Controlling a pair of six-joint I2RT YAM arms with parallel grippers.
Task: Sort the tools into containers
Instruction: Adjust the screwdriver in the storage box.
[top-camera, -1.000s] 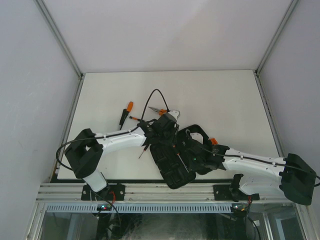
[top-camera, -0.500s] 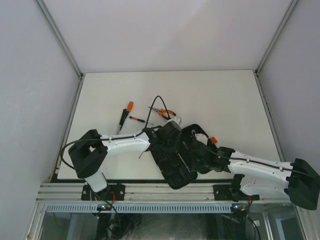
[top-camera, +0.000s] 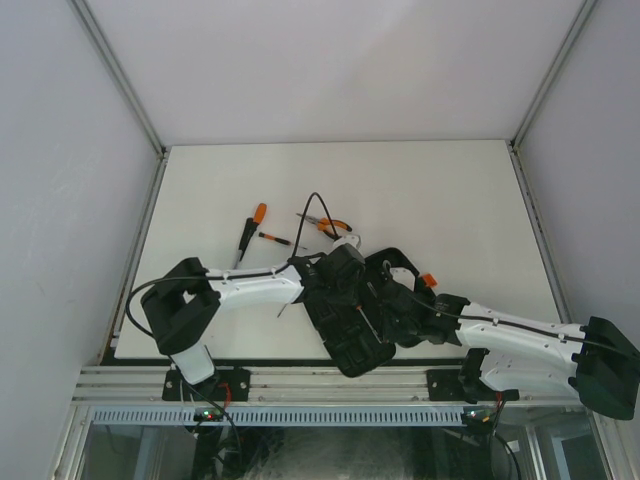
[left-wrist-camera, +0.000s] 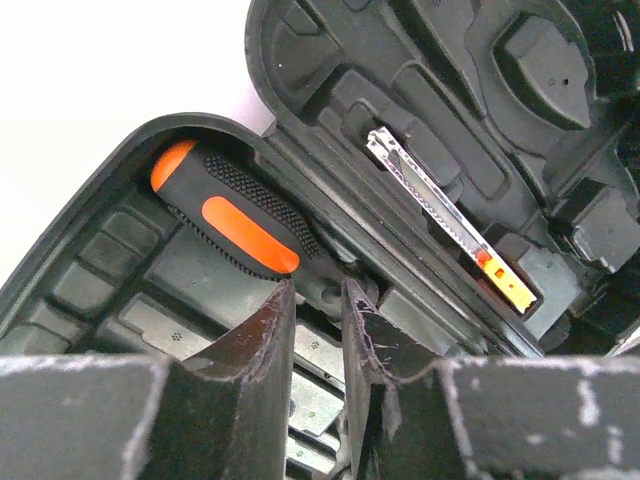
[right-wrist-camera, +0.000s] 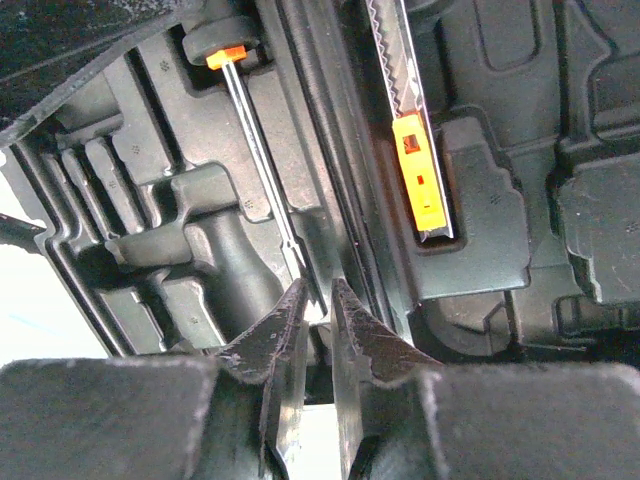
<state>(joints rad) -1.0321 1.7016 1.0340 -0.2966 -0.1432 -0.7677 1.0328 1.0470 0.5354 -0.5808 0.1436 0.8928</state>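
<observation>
The black tool case (top-camera: 352, 352) lies open at the table's front middle, with both grippers over it. In the left wrist view a thick screwdriver (left-wrist-camera: 232, 224) with an orange-and-black handle lies in a slot of the case (left-wrist-camera: 90, 290). My left gripper (left-wrist-camera: 313, 290) (top-camera: 348, 296) has its jaws narrowly apart around the screwdriver's neck. A thin screwdriver (right-wrist-camera: 262, 160) and an orange-ended blade (right-wrist-camera: 412, 160) sit in the case (right-wrist-camera: 480, 260). My right gripper (right-wrist-camera: 318, 290) (top-camera: 386, 316) is closed at the thin screwdriver's tip.
On the table behind the case lie an orange-and-black screwdriver (top-camera: 252, 225), a small screwdriver (top-camera: 272, 238) and needle-nose pliers (top-camera: 326, 224). Another thin tool (top-camera: 283, 308) lies just left of the case. The case's orange latch (top-camera: 426, 281) shows on its right.
My left gripper has moved from near the pliers down onto the case and is closing. The right arm stayed nearly in place over the case.
</observation>
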